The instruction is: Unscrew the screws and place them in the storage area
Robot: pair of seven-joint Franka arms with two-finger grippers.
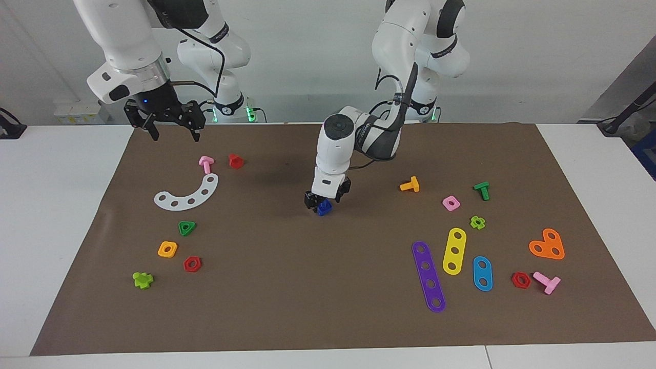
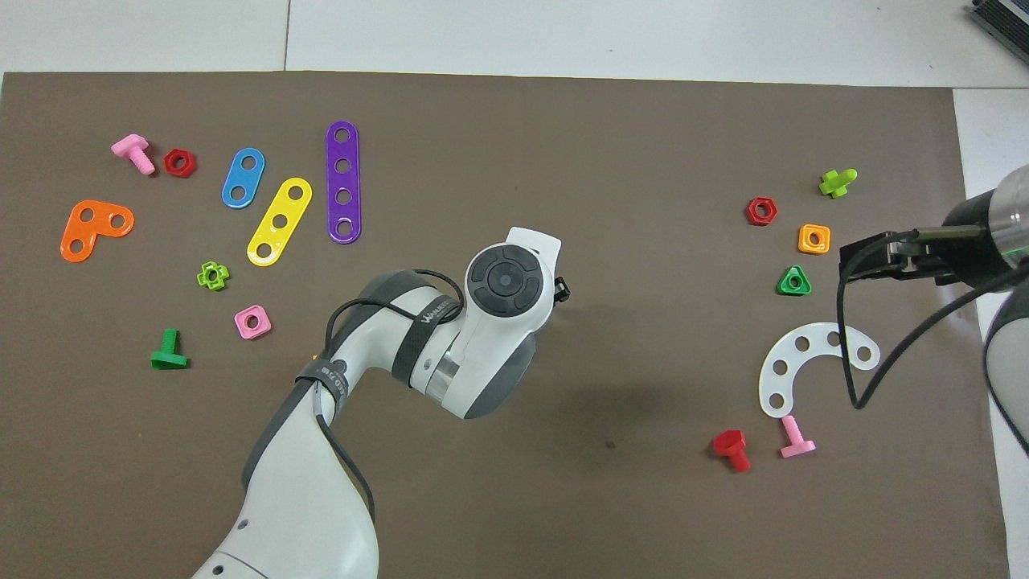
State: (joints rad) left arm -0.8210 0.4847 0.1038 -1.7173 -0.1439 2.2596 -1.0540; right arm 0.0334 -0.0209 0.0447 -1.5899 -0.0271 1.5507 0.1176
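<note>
The dark-blue screw (image 1: 324,207) sits on the brown mat (image 1: 287,287) near the middle of the table. My left gripper (image 1: 323,201) points down onto it, with its fingers open above the blue piece. In the overhead view the left arm's wrist (image 2: 505,281) covers the screw, so it is hidden there. My right gripper (image 1: 175,134) hangs open and empty above the mat's edge at the right arm's end, over the spot near the green triangular nut. It also shows in the overhead view (image 2: 852,264).
At the right arm's end lie a white arc plate (image 1: 187,195), red bolt (image 1: 236,161), green triangular nut (image 1: 187,228), orange nut (image 1: 167,249) and red nut (image 1: 192,264). At the left arm's end lie an orange bolt (image 1: 410,184), green bolt (image 1: 482,190) and purple strip (image 1: 429,277).
</note>
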